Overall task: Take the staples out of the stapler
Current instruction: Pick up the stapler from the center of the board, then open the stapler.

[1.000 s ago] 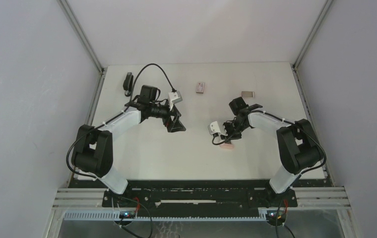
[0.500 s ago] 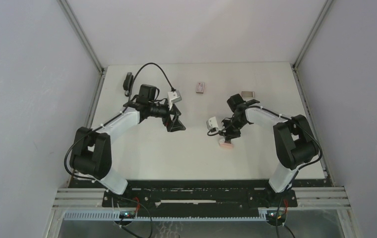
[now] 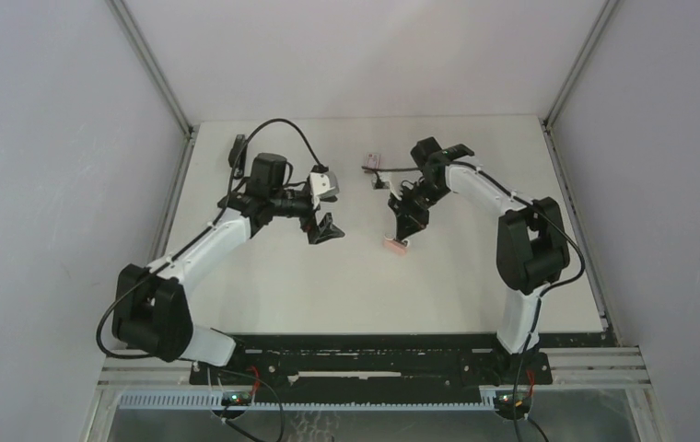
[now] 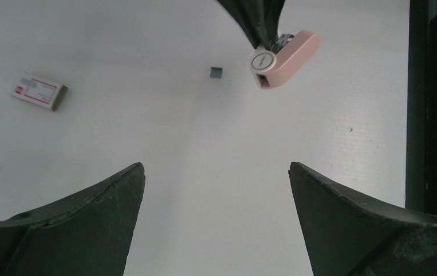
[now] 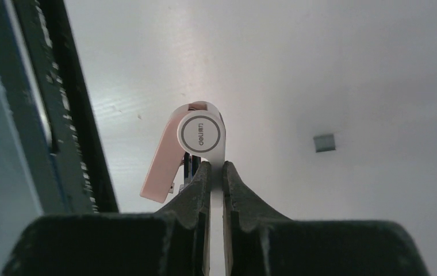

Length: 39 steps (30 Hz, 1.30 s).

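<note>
Two hands: right hand (image 5: 216,167) pinches the opened pink stapler (image 5: 200,135) aloft, left hand (image 4: 216,168) gapes; staples (image 5: 324,142) lie on the counter (image 3: 328,290). Next, we judge, set it down.

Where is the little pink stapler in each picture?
Top external: pink stapler just right of the middle.
Left wrist: pink stapler at the top, right of centre.
Right wrist: pink stapler in the middle.
Shared landmark: the right end effector pinching it.
</note>
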Available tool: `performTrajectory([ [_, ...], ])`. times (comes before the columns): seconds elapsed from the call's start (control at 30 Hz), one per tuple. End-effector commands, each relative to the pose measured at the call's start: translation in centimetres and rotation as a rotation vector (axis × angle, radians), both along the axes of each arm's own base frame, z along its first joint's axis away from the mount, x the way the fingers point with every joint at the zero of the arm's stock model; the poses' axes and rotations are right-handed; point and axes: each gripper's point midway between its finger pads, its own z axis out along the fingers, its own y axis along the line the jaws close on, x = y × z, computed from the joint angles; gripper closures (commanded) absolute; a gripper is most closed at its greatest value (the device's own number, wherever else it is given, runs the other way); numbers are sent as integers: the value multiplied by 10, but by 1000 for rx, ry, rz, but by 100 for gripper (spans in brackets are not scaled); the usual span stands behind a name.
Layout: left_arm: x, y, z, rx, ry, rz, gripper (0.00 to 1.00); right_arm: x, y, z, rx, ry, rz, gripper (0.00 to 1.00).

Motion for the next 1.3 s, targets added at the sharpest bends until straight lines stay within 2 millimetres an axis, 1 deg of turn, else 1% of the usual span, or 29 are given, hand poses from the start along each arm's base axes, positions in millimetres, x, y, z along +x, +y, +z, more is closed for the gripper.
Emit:
performTrajectory([
  [0.0, -11, -4, 29, 33, -235, -64, 0, -21, 24, 31, 48, 335, -176, 100],
  [0.1, -24, -8, 33, 67, -321, -121, 0, -25, 36, 42, 71, 475, -219, 100],
  [0.17, -36, -19, 31, 85, -331, -175, 0, -27, 42, 48, 97, 542, -229, 100],
  [0.2, -38, -20, 29, 97, -330, -185, 0, -29, 44, 49, 107, 566, -231, 100],
  [0.27, -47, -28, 21, 127, -331, -226, 0, -30, 48, 46, 119, 607, -236, 100],
  [0.43, -58, -49, 2, 222, -313, -265, 0, -30, 53, 33, 103, 713, -256, 100],
  [0.6, -69, -72, -7, 272, -283, -297, 0, -29, 54, 23, 88, 755, -266, 100],
  [0.77, -73, -89, -19, 318, -262, -299, 6, -29, 55, 21, 91, 765, -266, 100],
  [1.0, -62, -102, -20, 323, -248, -233, 16, -31, 54, 16, 82, 784, -262, 100],
  [1.13, -66, -109, -24, 322, -227, -247, 19, -31, 53, 14, 77, 794, -262, 100],
  [1.2, -68, -113, -22, 306, -206, -249, 20, -31, 54, 13, 76, 795, -261, 100],
  [1.27, -67, -115, -22, 302, -193, -243, 24, -32, 53, 13, 74, 794, -261, 100],
])
